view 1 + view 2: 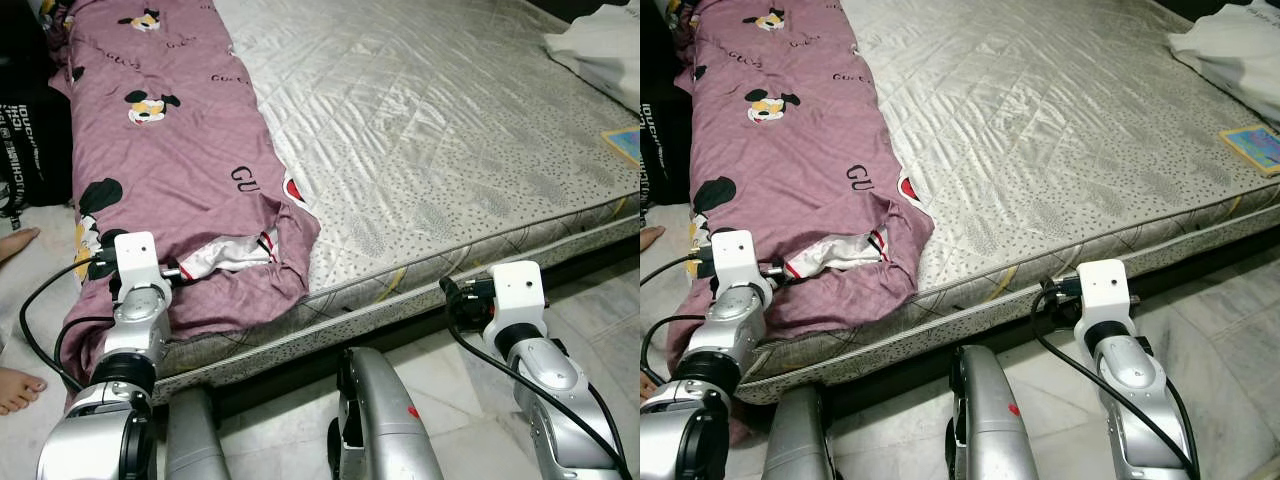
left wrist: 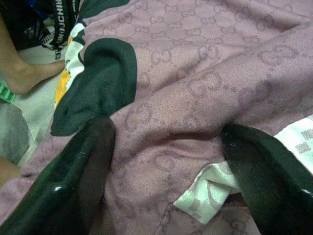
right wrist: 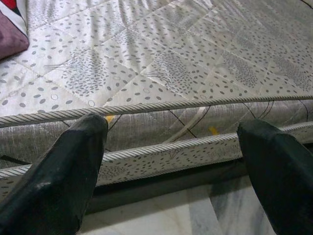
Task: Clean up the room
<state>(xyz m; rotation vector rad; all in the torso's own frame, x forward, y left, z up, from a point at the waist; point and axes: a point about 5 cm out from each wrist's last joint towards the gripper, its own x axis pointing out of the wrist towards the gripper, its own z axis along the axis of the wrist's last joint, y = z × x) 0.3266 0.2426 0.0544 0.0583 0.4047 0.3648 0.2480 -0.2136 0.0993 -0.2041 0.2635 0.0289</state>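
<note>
A purple blanket printed with cartoon mice and lettering lies along the left side of the grey quilted mattress and hangs over its near corner. A white lining peeks out of a fold at the near end. My left gripper is open against that fold, with purple fabric bunched between its two fingers. My right gripper is open and holds nothing. It is low in front of the mattress's side edge, apart from it.
A white cloth bundle and a colourful flat book lie on the mattress's far right. A person's bare feet and a black bag are on the left by the bed. Pale marble floor runs along the bed's front.
</note>
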